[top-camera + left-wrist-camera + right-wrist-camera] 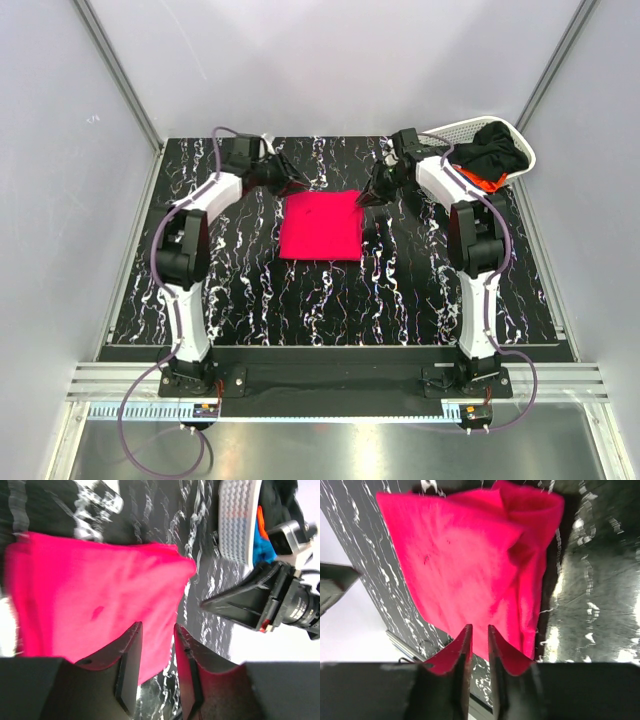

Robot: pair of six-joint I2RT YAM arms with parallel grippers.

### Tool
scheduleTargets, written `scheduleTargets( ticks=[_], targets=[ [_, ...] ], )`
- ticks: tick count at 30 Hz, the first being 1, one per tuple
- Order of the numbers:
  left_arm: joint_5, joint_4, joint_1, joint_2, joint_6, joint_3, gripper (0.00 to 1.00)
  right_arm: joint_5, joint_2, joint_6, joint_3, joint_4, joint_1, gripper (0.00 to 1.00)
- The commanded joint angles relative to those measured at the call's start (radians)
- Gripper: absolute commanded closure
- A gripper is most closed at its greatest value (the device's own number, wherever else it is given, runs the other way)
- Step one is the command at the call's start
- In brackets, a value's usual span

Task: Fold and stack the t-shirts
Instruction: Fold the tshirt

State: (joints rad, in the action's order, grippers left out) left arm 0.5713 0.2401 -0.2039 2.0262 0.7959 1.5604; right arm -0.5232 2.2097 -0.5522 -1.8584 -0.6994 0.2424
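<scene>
A bright pinkish-red t-shirt [320,225] lies folded into a rough square on the black marbled table [300,300]. My left gripper [296,186] hovers over its far left corner. In the left wrist view this gripper [157,630] stands open with a bare gap and the red shirt [90,595] beneath it. My right gripper [367,201] sits at the shirt's far right corner. In the right wrist view it [479,630] is narrowly open, nothing between the fingers, and the shirt [470,555] lies below it. More t-shirts, black [492,150] and orange [478,180], are heaped in the basket.
A white lattice basket [455,130] stands at the far right corner of the table, and the left wrist view shows its rim [237,520] with blue cloth [262,542] inside. Grey walls enclose the table on three sides. The arm bases sit at the near edge.
</scene>
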Motion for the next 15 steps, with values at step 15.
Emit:
scheduleTargets(
  ticks=[15],
  targets=[
    [-0.129,0.125,0.018,0.085,-0.261,0.135,0.47,0.1,0.067,0.078,-0.059,0.024,0.003,0.59]
  ],
)
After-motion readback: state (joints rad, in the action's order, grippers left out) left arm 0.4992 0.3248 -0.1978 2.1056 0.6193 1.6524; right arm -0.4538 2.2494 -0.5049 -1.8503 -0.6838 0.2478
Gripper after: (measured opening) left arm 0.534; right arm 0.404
